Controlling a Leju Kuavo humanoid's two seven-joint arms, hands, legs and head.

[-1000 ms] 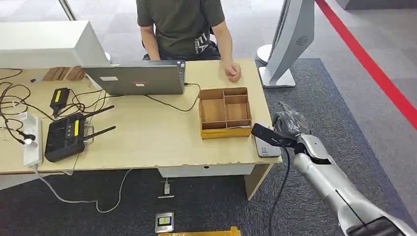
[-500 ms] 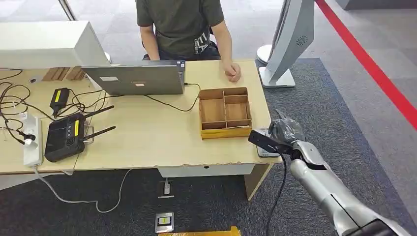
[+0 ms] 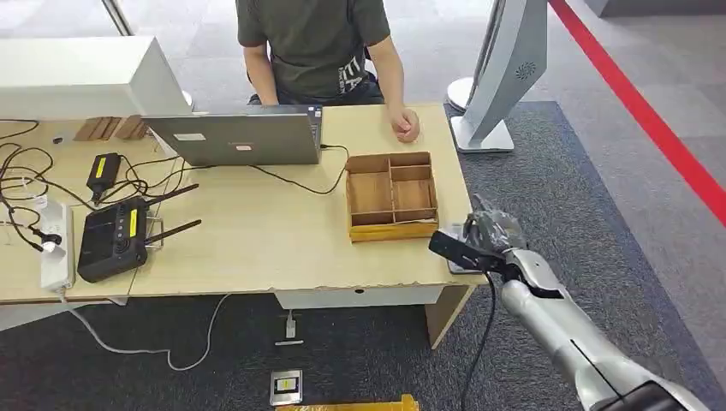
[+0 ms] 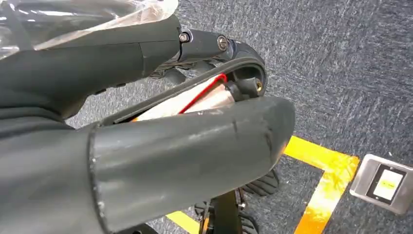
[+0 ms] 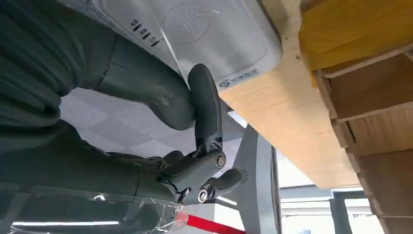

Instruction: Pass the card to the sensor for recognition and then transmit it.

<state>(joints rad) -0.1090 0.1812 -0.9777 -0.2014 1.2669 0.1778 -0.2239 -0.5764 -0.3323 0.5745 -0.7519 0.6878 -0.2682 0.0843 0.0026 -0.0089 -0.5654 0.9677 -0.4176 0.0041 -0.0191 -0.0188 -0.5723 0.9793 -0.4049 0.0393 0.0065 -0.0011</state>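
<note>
White flat card sensor [image 5: 195, 34] at corner of pale wooden surface [image 3: 257, 248], right hand [image 3: 490, 227] close over it; grip on card impossible to tell. Risk: misaligned pass, failed read.

The right arm [image 3: 565, 330] was silver with a black cable; the right robot hand [image 3: 490, 229] was dark grey under clear plastic film.
</note>
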